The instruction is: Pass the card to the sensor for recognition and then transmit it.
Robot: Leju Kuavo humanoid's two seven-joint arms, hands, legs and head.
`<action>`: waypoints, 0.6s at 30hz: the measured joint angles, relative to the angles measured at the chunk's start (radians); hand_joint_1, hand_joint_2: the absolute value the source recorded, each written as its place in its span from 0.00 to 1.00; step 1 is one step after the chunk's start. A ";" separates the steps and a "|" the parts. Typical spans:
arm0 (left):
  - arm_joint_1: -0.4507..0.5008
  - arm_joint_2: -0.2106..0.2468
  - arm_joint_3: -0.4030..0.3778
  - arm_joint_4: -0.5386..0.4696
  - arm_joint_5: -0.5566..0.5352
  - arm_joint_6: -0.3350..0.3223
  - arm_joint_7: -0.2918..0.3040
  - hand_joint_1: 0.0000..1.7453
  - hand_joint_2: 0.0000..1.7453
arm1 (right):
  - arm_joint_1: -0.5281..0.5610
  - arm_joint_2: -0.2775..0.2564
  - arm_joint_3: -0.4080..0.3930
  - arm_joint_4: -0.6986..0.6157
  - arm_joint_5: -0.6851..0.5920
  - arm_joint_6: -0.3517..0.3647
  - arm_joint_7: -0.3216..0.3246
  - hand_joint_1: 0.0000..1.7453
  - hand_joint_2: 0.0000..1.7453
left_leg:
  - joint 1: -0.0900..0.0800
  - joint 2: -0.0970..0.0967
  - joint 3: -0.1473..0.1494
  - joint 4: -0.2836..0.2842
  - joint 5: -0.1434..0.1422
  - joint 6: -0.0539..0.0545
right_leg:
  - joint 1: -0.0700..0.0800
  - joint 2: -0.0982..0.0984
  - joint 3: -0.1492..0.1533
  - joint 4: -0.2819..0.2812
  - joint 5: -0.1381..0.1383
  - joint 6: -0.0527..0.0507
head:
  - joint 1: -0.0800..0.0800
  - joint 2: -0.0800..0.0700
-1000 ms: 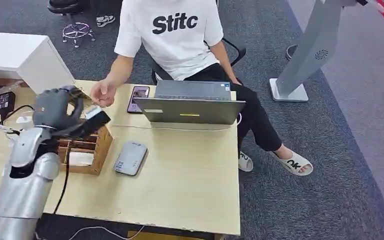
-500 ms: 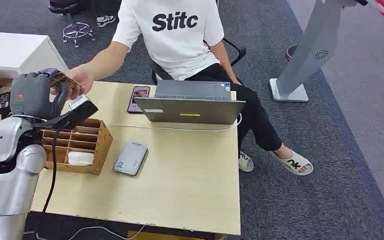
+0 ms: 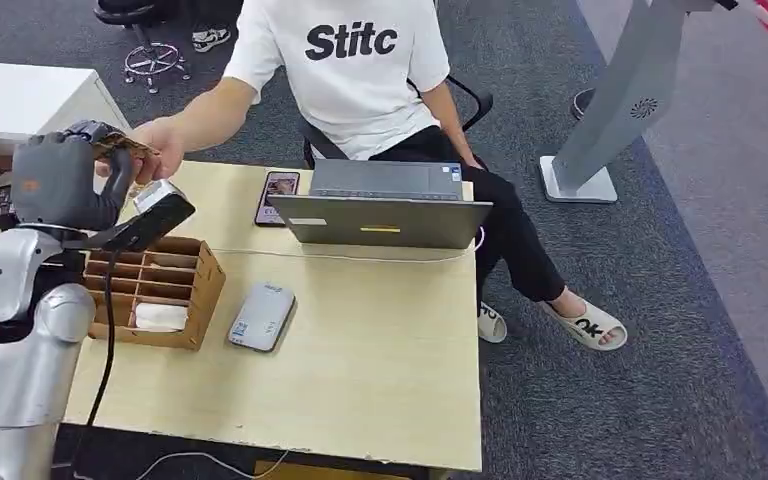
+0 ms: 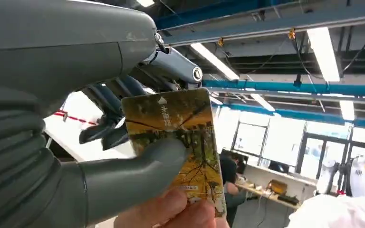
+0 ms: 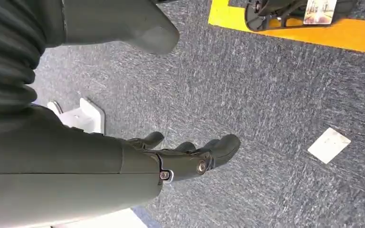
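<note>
A thin, glossy rectangular card (image 4: pixel 178 147), printed with golden autumn leaves, is pinched in the robot's left hand (image 3: pixel 60 180), the thick grey thumb pressing its face. It is raised above the far left corner of the pale wooden surface (image 3: pixel 360 350). A seated person's hand (image 3: pixel 160 148) reaches in from the far side and touches the card's free end, so the handover runs along its long axis, away from the robot. The flat grey sensor (image 3: pixel 262 316) lies on the surface nearer, right of a wooden compartment box (image 3: pixel 155 290). The right hand (image 5: pixel 190 152) hangs by the carpet, loosely curled, holding nothing.
</note>
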 joint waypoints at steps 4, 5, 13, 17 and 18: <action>0.003 -0.025 0.000 -0.007 -0.007 0.048 0.015 0.00 1.00 | -0.002 0.000 -0.001 0.000 0.000 -0.005 0.003 0.00 1.00 | 0.000 0.000 0.000 0.000 0.000 0.000 | 0.000 0.000 0.000 0.000 0.000 0.000 | 0.000 0.000; 0.006 -0.031 0.000 -0.008 -0.001 0.057 0.014 0.00 1.00 | -0.002 0.000 -0.001 0.000 0.000 -0.006 0.005 0.00 1.00 | 0.000 0.000 0.000 0.000 0.000 0.000 | 0.000 0.000 0.000 0.000 0.000 0.000 | 0.000 0.000; 0.036 -0.066 0.003 -0.016 0.036 0.051 0.010 0.00 1.00 | -0.002 0.000 -0.010 0.000 -0.010 -0.007 0.009 0.00 1.00 | 0.000 0.000 0.000 0.000 0.001 -0.001 | 0.000 0.000 0.000 0.000 0.000 0.000 | 0.000 0.000; 0.042 -0.078 0.003 -0.016 0.043 0.044 0.011 0.00 1.00 | -0.002 0.000 -0.018 0.000 -0.013 -0.007 0.009 0.00 1.00 | 0.000 0.000 0.000 0.000 0.001 0.000 | 0.000 0.000 0.000 0.000 0.000 0.000 | 0.000 0.000; 0.042 -0.079 0.003 -0.016 0.045 0.043 0.011 0.00 1.00 | -0.002 0.000 -0.020 0.000 -0.013 -0.007 0.009 0.00 1.00 | 0.000 0.000 0.000 0.000 0.001 0.000 | 0.000 0.000 0.000 0.000 0.000 0.000 | 0.000 0.000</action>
